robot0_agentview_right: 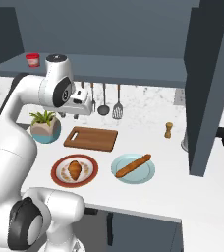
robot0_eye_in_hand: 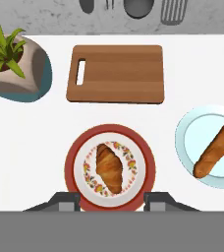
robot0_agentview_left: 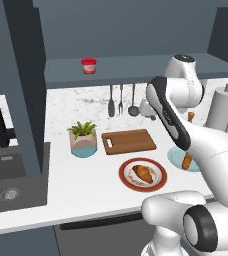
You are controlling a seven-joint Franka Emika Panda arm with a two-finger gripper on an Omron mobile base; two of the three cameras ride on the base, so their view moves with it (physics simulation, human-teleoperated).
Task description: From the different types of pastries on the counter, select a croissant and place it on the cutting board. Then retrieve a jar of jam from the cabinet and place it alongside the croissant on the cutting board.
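My gripper hung high above the red-rimmed plate, fingers spread wide and pinching nothing. The croissant lay in the middle of that plate, just beyond the gap between my fingertips and untouched. The cutting board sat bare past the plate. Beside the plate, a pale blue plate carried the long stick-shaped pastry. The jar of jam stood on the cabinet shelf, well beyond the plate.
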